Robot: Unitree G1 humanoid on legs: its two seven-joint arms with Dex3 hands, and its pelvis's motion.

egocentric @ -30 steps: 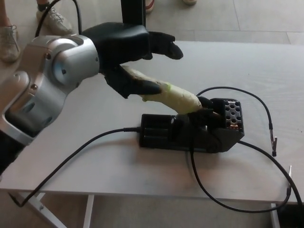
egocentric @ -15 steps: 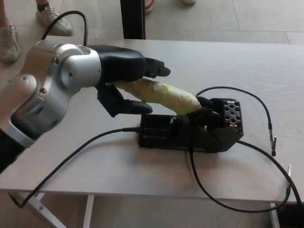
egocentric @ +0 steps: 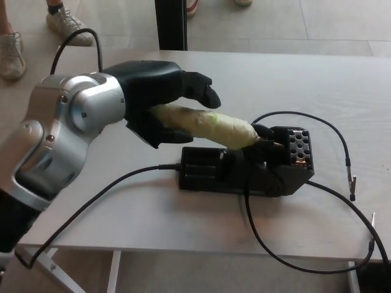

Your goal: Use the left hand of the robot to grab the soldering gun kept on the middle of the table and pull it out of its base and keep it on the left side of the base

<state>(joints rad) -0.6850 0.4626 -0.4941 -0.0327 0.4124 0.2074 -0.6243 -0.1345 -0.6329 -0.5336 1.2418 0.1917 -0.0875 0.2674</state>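
A pale wooden table (egocentric: 122, 207) stands on a tiled floor, with a person's sneakers (egocentric: 67, 25) visible beyond its far edge. At its middle, a black base (egocentric: 244, 171) holds the soldering gun (egocentric: 208, 125), its handle wrapped in yellowish tape. The robot's left hand (egocentric: 160, 97) grasps that handle; half a second ago its thumb hung lower, and it has since closed round it.

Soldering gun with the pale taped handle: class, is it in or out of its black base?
In: the soldering gun has its tip end seated in the black base.
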